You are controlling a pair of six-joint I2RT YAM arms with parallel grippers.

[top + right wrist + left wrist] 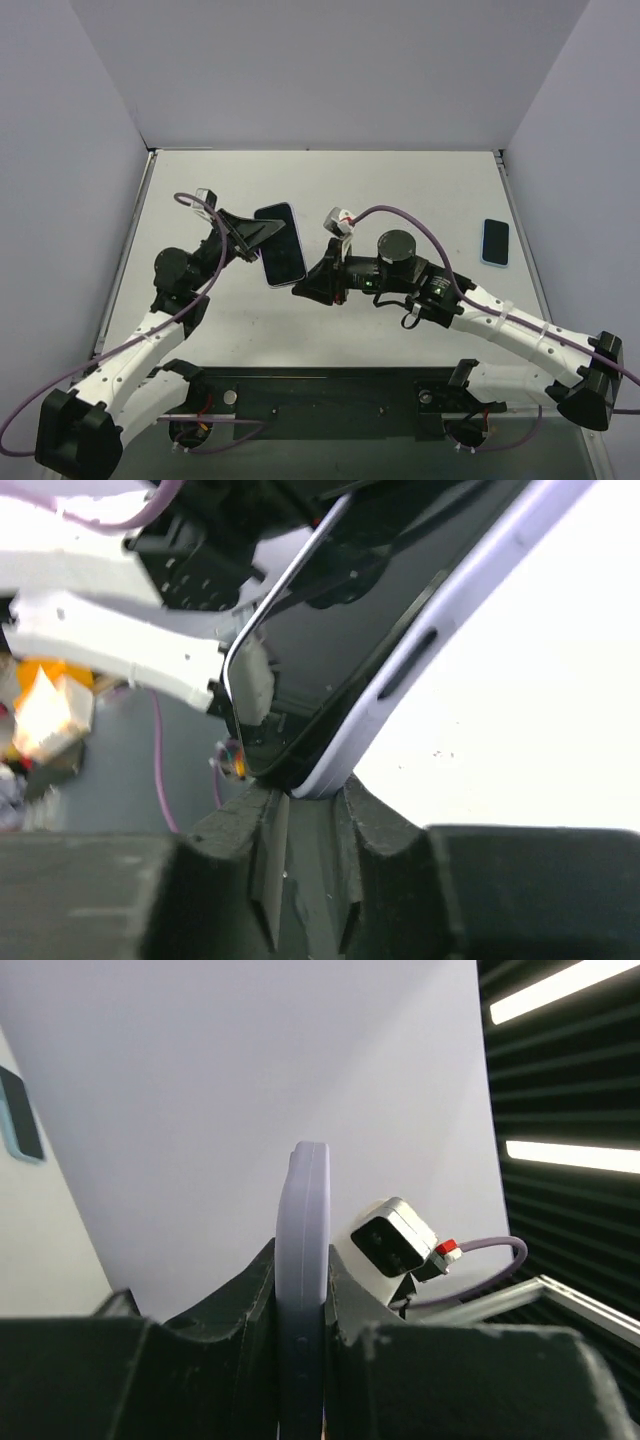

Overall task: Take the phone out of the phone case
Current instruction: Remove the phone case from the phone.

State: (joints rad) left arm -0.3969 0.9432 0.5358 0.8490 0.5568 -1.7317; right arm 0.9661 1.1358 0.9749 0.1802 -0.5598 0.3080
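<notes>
A phone with a dark screen sits in a lavender case and is held above the table. My left gripper is shut on its left side. In the left wrist view the case stands edge-on, clamped between the fingers of the left gripper. My right gripper is at the phone's near corner. In the right wrist view the lavender case corner and the dark screen sit just between the tips of the right gripper, which are opening.
A second, blue phone-shaped object lies flat near the table's right edge. Grey walls enclose the table on three sides. The right wrist camera is close behind the case in the left wrist view.
</notes>
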